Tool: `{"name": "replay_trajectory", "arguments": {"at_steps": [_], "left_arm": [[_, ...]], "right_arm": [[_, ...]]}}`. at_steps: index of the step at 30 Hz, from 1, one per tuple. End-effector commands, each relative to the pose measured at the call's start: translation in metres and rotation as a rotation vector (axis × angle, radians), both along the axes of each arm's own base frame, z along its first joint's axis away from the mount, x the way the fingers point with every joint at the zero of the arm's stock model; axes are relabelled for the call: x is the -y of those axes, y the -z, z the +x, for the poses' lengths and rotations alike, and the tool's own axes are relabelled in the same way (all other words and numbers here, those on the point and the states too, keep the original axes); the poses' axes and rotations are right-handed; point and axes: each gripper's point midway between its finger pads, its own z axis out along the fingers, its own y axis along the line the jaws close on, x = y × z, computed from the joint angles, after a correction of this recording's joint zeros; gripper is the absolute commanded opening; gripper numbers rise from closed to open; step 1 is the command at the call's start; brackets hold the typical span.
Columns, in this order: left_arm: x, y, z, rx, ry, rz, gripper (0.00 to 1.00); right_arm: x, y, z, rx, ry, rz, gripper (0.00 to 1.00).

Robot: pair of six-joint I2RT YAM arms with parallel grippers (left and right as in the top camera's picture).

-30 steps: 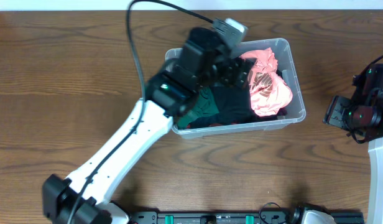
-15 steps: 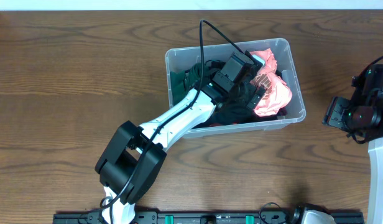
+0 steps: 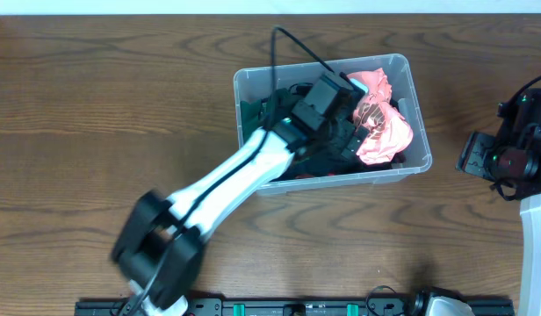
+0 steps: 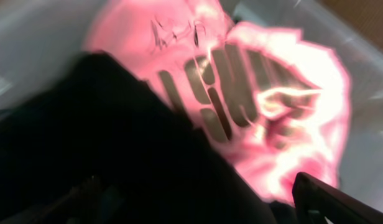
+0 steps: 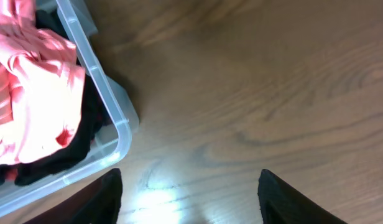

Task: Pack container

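Currently, on my overhead feed, the wooden bench (image 3: 95, 114) carries the container (image 3: 341, 181), which sits right of centre toward the far edge with its long side running left to right. My left arm (image 3: 227, 180) reaches diagonally from the near left up into the container; its lower links are motion-blurred. The container holds crumpled clothing: a pink garment (image 3: 385, 123) with dark lettering fills the right end, black fabric (image 3: 328, 164) lies in the middle and along the near wall, and a dark green piece (image 3: 249, 114) shows at the left end. The left gripper (image 4: 194, 183) is inside the container, directly above the black fabric and beside the pink garment, fingers spread with nothing pinched. The right gripper (image 5: 191, 199) hangs over bare bench just right of the container's corner, fingers likewise spread apart and empty.
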Motion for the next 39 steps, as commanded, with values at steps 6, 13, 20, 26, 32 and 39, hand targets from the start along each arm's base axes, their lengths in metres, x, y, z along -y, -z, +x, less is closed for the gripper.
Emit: {"name": "replay_trajectory", "arguments": {"at_steps": [6, 13, 20, 26, 32, 39], "left_arm": [[-0.140, -0.101, 0.006, 0.144, -0.328, 0.069, 0.98], [-0.276, -0.064, 0.020, -0.053, -0.666, 0.186, 0.98], [-0.365, -0.041, 0.005, -0.226, -0.897, 0.196, 0.98], [-0.377, -0.049, -0.015, -0.175, -0.916, 0.088, 0.98], [-0.371, -0.048, -0.063, 0.010, -0.914, 0.017, 0.98], [-0.365, -0.047, -0.124, 0.239, -0.939, -0.104, 0.98]], "right_arm": [[-0.011, -0.011, 0.021, 0.094, -0.108, 0.036, 0.88], [-0.015, -0.007, 0.057, 0.144, -0.163, 0.011, 0.99], [-0.025, 0.019, 0.063, 0.054, -0.196, 0.032, 0.99], [-0.029, -0.010, 0.045, 0.164, -0.172, 0.021, 0.99], [-0.044, -0.028, -0.001, 0.379, -0.214, -0.034, 0.99], [-0.055, -0.039, -0.063, 0.585, -0.221, -0.079, 0.99]]}}
